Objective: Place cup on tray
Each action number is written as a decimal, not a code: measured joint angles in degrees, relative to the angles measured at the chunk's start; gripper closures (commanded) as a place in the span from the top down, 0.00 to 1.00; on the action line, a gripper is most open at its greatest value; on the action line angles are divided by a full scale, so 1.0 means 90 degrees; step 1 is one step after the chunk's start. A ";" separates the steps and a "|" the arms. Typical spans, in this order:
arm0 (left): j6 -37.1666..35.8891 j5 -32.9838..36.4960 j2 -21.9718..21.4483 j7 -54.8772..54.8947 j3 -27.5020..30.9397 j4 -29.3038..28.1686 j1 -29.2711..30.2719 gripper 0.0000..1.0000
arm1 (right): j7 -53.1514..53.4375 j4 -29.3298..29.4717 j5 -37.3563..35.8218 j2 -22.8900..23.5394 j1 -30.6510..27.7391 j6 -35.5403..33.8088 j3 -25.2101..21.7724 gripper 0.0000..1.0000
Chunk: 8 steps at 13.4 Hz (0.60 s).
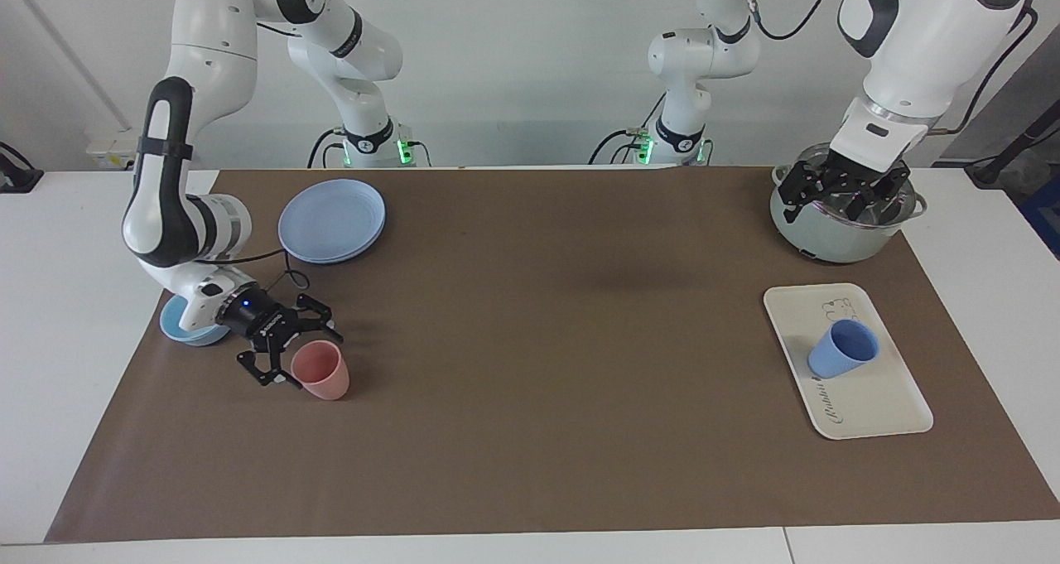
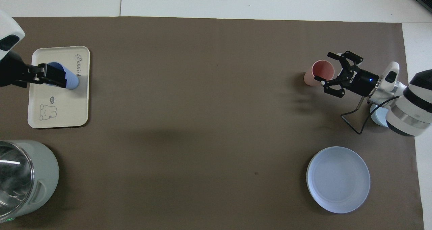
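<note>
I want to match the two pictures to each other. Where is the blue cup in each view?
Facing view: the blue cup stands on the tray, low at the picture's right, farther from the robots than the pot.
Overhead view: the cup is on the tray at upper left, partly covered by the raised left gripper.
Shared landmark: the tray's bear drawing.

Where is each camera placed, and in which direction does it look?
Facing view: high across the table, looking at the robots; both arms show, cut off at the top, right hand beside the pink cup, left hand over the pot.
Overhead view: above the robots' end, looking steeply down; only forearms and hands show.
Shared: blue cup on the tray, plate.
</note>
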 measured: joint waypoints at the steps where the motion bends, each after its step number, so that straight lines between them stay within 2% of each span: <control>1: -0.0021 -0.0147 0.0000 -0.0006 0.0029 -0.0002 0.0007 1.00 | 0.0126 0.0006 -0.0205 -0.0175 -0.0013 0.0009 0.0000 1.00; 3: -0.0200 -0.0234 0.0000 -0.0009 0.0070 -0.0002 0.0034 1.00 | 0.1065 0.0041 -0.1073 -0.0676 -0.0036 0.0174 -0.0002 1.00; 6: -0.0535 -0.0244 -0.0005 -0.0009 0.0072 0.0002 0.0070 1.00 | 0.3163 0.0081 -0.2744 -0.1621 -0.0020 0.0345 0.0000 1.00; 8: -0.0615 -0.0244 -0.0015 -0.0009 0.0071 -0.0001 0.0075 1.00 | 0.4450 0.0121 -0.4075 -0.2018 0.0062 0.0465 0.0003 1.00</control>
